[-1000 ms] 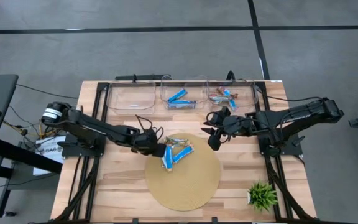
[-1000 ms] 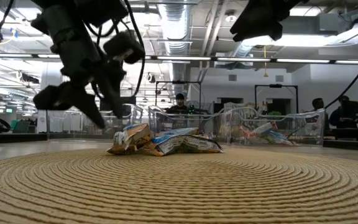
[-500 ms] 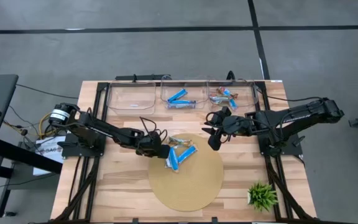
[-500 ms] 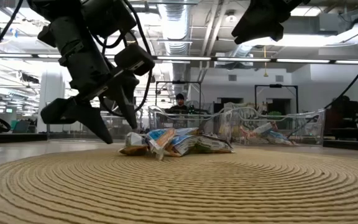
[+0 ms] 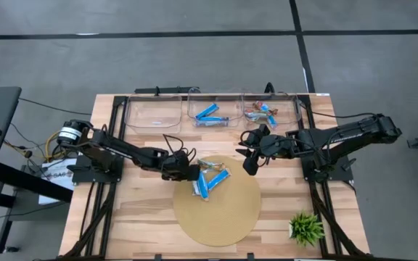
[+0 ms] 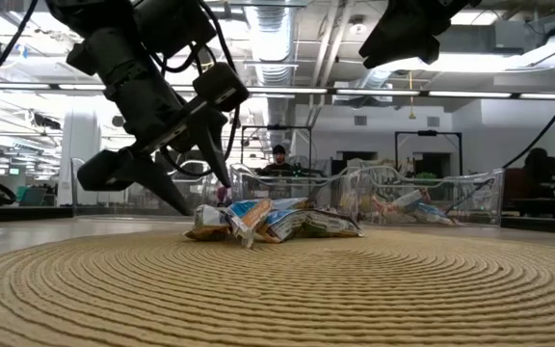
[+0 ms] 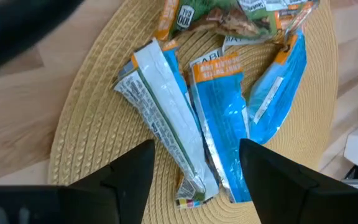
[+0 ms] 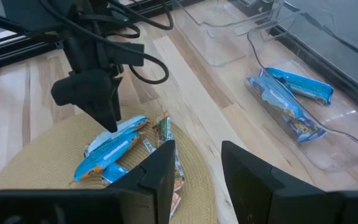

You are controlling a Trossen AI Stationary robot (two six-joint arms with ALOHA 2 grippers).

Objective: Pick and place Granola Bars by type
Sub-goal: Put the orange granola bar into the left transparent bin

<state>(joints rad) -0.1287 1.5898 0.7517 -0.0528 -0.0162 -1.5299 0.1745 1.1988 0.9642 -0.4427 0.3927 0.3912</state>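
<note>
1. The Granola Bars [image 5: 210, 178] lie in a small loose heap on the far-left part of the round woven mat [image 5: 220, 225]: three blue-and-white ones fanned side by side, with orange-and-green wrappers at their far ends.
2. The heap sits close to the mat's edge; the rest of the mat, toward the near side, is bare.
3. The left gripper [image 5: 192, 174] hangs low just beside the heap on its left, fingers spread wide and holding nothing; in the left wrist view the two fingertips [image 7: 132, 174] straddle the near ends of the blue bars.
4. The right gripper [image 5: 249, 165] hovers above the mat's far-right edge, well apart from the heap, its fingers parted and empty.
5. Along the table's far edge stand three clear bins [image 5: 215, 110]: the left one bare, the middle holding blue bars, the right holding mixed wrappers.
6. Open wood lies between the mat and the bins.
7. A small green plant [image 5: 307, 227] stands at the table's near-right corner.
</note>
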